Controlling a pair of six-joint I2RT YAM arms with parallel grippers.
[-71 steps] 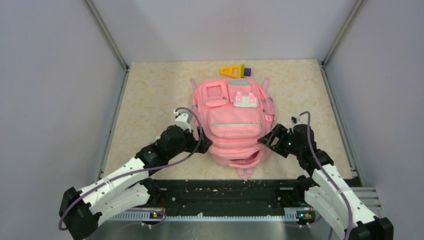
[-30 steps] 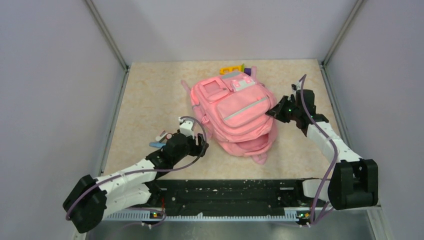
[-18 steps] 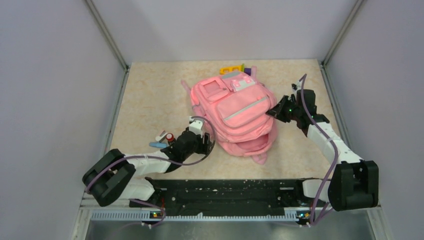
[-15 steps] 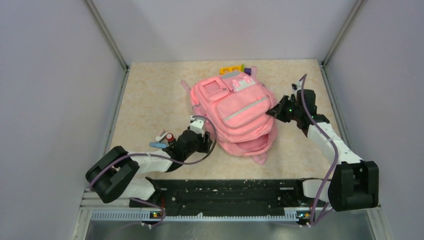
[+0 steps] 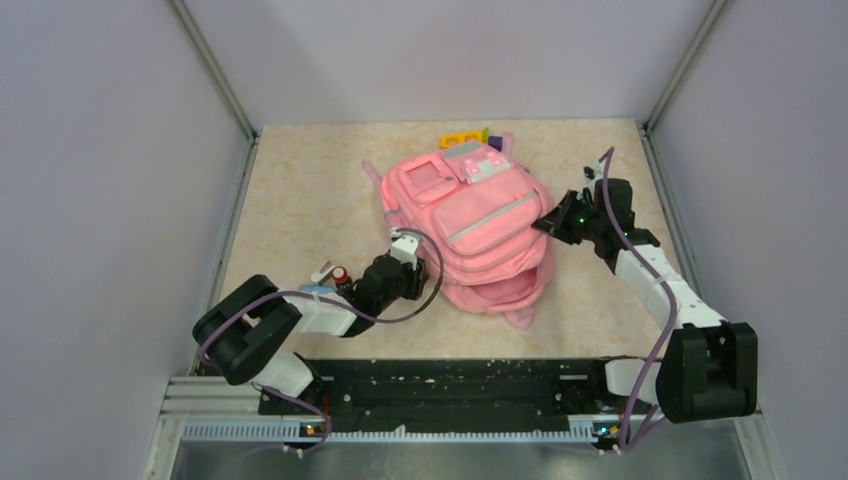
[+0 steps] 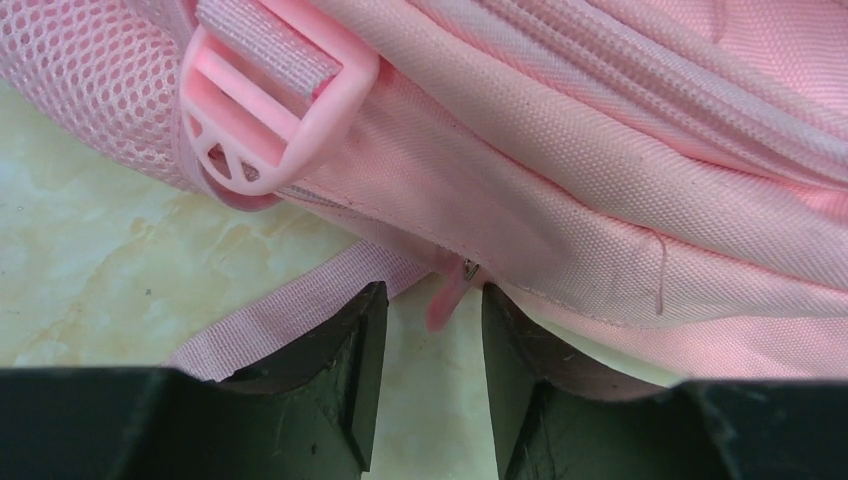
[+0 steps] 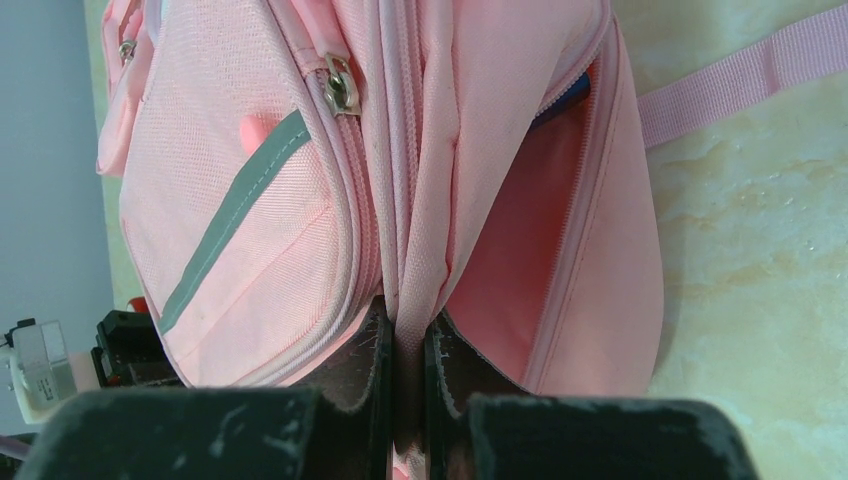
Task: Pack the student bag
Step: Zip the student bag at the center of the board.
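Observation:
The student bag [image 5: 470, 220], a soft pink backpack, lies tilted in the middle of the table with its main opening gaping toward the near side. My right gripper [image 5: 548, 222] is shut on a fold of fabric at the rim of that opening [image 7: 405, 325], and the pink lining [image 7: 520, 250] shows beside it. At the bag's lower left side, my left gripper [image 5: 412, 272] stands open. In the left wrist view a small pink zip pull [image 6: 447, 297] hangs between its tips [image 6: 428, 305], not pinched. A pink strap buckle [image 6: 270, 110] sits just above.
A yellow and purple toy [image 5: 465, 137] lies behind the bag by the back wall, partly hidden. Small white, red and blue items [image 5: 330, 276] lie just behind my left arm. A loose strap [image 6: 290, 315] runs under the left finger. Walls close in on both sides.
My left arm has reached right up to the bag's lower left side, and its jaws have narrowed around the zip pull. The right gripper has closed on the bag and moved with it.

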